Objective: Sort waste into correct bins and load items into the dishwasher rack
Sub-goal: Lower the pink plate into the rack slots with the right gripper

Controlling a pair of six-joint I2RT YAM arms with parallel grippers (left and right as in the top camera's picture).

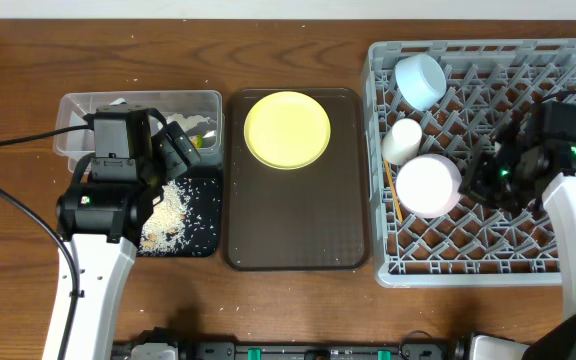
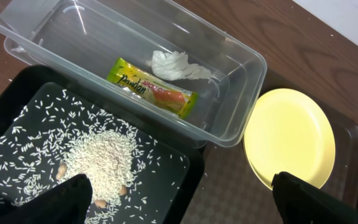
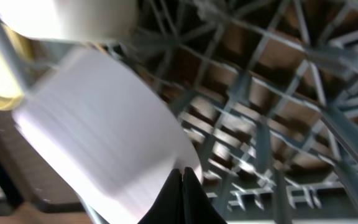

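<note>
Sorting looks largely done, judging by where things lie. The crumpled tissue [image 2: 176, 65] and the glossy yellow-green snack wrapper [image 2: 152, 88] sit in the clear plastic tub [image 1: 73, 140] at the far left, both visible through its thin walls. The loose rice grains [image 2: 98, 158] are heaped and scattered on the matte black tray [image 2: 185, 180] set against the tub's near side, seemingly to keep food scraps apart from dry litter. The left gripper [image 2: 185, 208] hangs over that tray, its fingers [image 2: 70, 196] wide apart and empty. The smooth round yellow plate [image 1: 286, 130] lies flat at the far end of the textured brown serving tray [image 1: 298, 230], not yet loaded. On the right is the grey dishwasher rack [image 1: 528, 60], whose upright pegs prop the crockery. There the light blue bowl [image 1: 420, 78] leans near the far left corner, with the small white cup [image 1: 402, 140] nearer and the pale bowl [image 1: 428, 185] nearer still. The right gripper [image 1: 483, 180] is just right of that bowl, fingers pressed together on nothing visible, and its wrist view is blurred. I can pick out a thin chopstick near the rack's left edge.
</note>
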